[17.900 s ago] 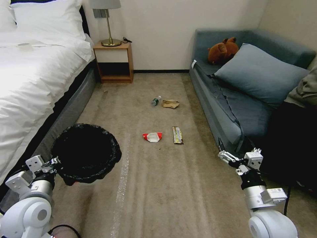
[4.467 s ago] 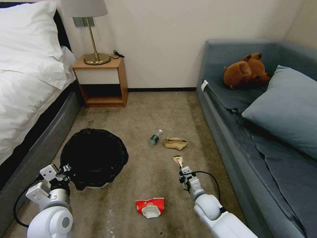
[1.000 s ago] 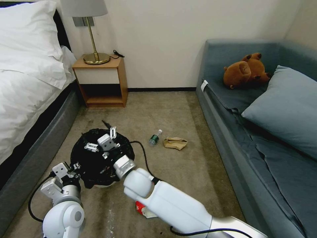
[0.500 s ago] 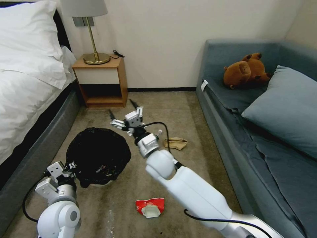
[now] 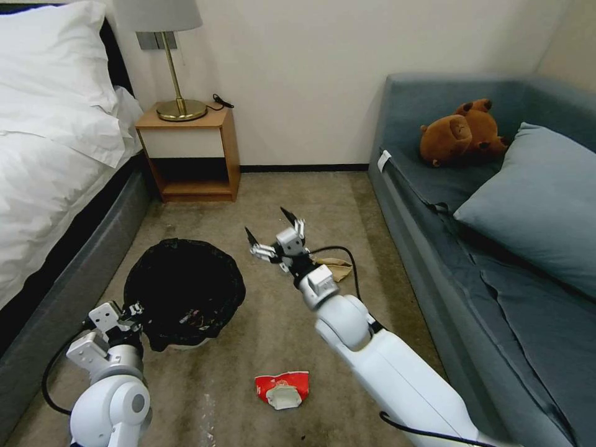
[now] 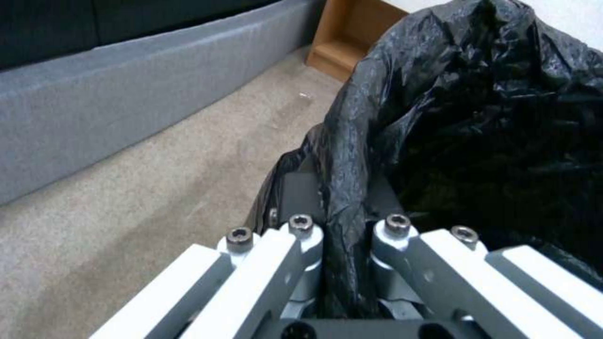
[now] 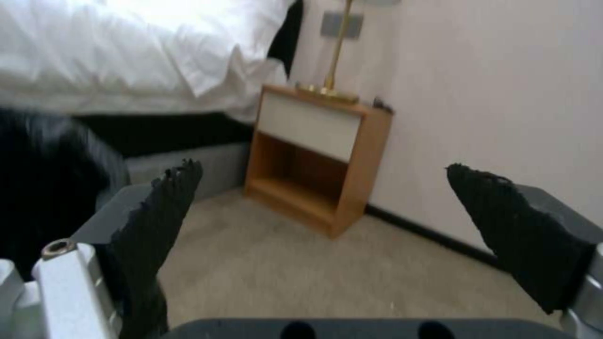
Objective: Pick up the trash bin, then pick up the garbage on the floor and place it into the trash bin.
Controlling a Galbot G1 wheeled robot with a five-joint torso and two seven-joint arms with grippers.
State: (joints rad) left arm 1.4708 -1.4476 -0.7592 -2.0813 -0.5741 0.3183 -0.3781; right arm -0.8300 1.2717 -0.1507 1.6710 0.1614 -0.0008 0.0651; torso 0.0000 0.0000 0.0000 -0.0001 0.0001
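the left gripper (image 5: 131, 308) is clamped on the near rim of the trash bin (image 5: 183, 292), which is held upright off the carpet (image 5: 347, 198) beside the bed (image 5: 56, 161), mouth up. the right gripper (image 5: 273, 233), fingers spread and empty, hovers above the carpet right of the bin. the red-and-white wrapper (image 5: 282, 388) lies flat nearer, its long axis left-right.

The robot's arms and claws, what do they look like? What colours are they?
Both arms are smooth, rounded white tubes with silver-grey wrist rings and a black cable looping beside each. The right gripper has white metal links and two pointy black fingers with rough pads. The left gripper has white-and-grey bars with dark screw heads.
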